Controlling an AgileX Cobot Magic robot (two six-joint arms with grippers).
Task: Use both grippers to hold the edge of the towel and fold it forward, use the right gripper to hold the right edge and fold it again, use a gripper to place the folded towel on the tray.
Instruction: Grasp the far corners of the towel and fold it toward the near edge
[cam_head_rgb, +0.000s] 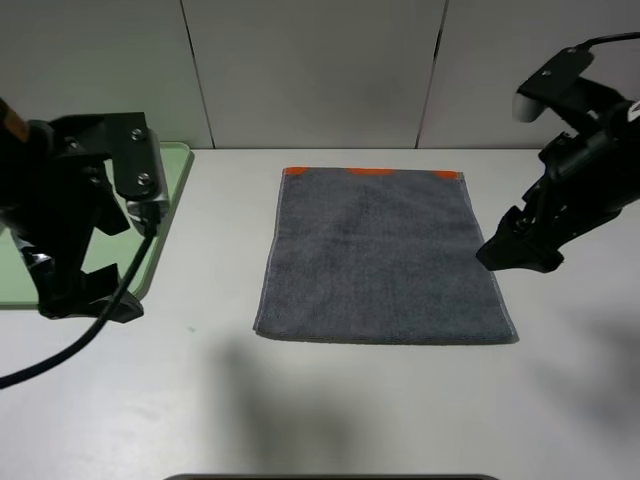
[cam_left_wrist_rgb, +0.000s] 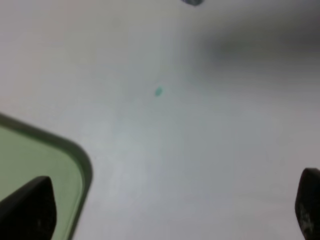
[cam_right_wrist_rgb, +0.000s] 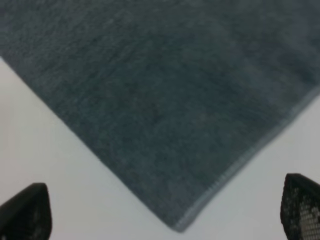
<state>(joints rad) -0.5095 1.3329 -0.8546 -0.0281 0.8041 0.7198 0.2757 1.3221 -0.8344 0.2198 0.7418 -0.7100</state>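
Observation:
A grey towel (cam_head_rgb: 380, 255) lies flat in the middle of the white table, with an orange strip along its far edge. My right gripper (cam_head_rgb: 515, 255) hovers open just right of the towel's right edge. In the right wrist view a corner of the towel (cam_right_wrist_rgb: 165, 100) lies between and ahead of the open gripper (cam_right_wrist_rgb: 164, 210). My left gripper (cam_head_rgb: 85, 290) is open and empty over the front corner of the light green tray (cam_head_rgb: 175, 180), well left of the towel. The left wrist view shows the tray's corner (cam_left_wrist_rgb: 75, 160) and bare table between its fingertips (cam_left_wrist_rgb: 27, 210).
A small green speck (cam_head_rgb: 190, 327) marks the table between the tray and the towel; it also shows in the left wrist view (cam_left_wrist_rgb: 158, 91). A dark edge (cam_head_rgb: 330, 477) runs along the table's front. A grey panelled wall stands behind the table.

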